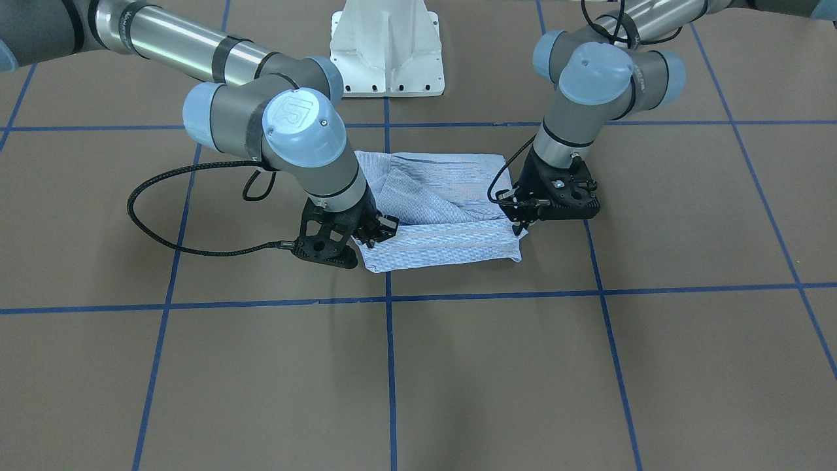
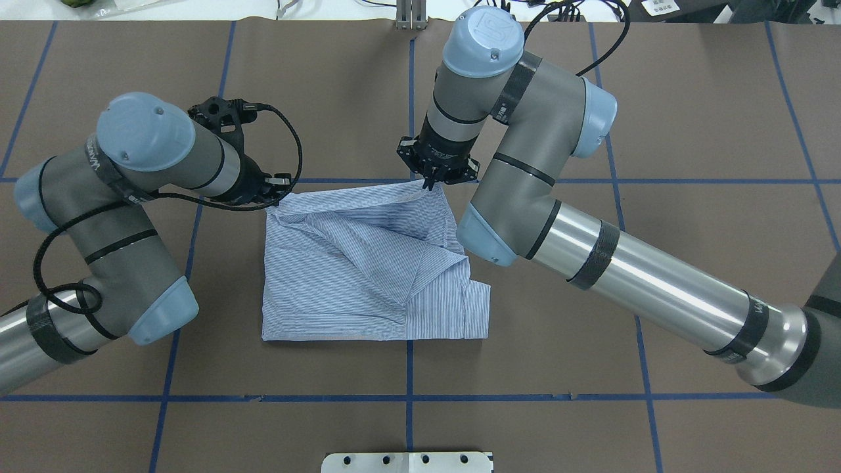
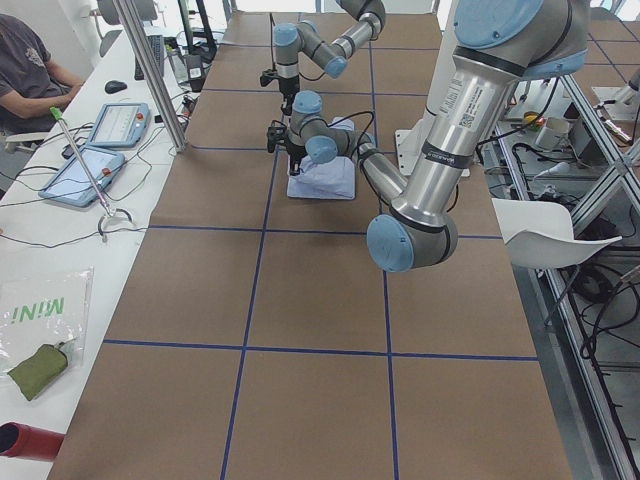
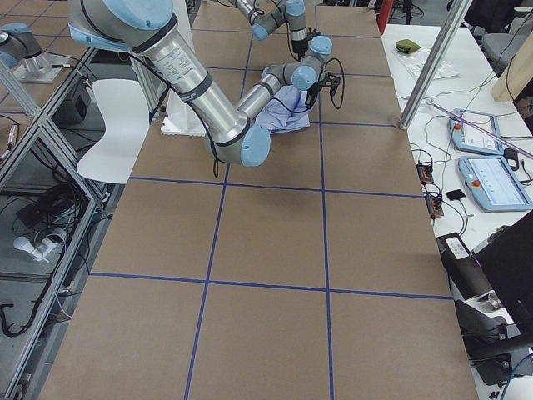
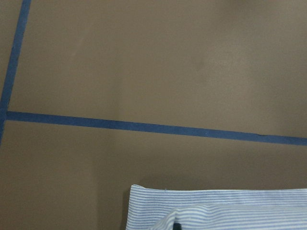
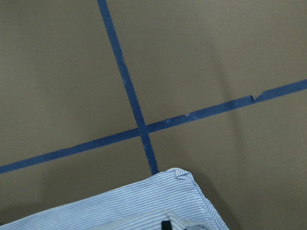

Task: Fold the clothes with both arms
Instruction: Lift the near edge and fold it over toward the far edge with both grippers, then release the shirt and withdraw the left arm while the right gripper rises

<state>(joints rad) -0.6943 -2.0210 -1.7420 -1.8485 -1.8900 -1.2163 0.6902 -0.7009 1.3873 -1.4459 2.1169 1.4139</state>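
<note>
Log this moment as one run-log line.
shirt: part-folded on table | left gripper: at far-left corner, grip unclear | right gripper: shut on far-right corner

1. A brown surface (image 2: 591, 263) is marked into a grid by blue tape lines (image 2: 409, 368).
2. A folded light-blue striped shirt (image 2: 328, 289) lies on it, over one line.
3. A white pedestal base (image 1: 387, 49) stands behind the shirt.

Left arm (image 2: 125, 243) and right arm (image 2: 525, 190) were bent at the elbow, wrists pointing down — left gripper (image 2: 272, 192) and right gripper (image 2: 430, 182) low, each pinched onto the shirt (image 2: 341, 289).
</note>
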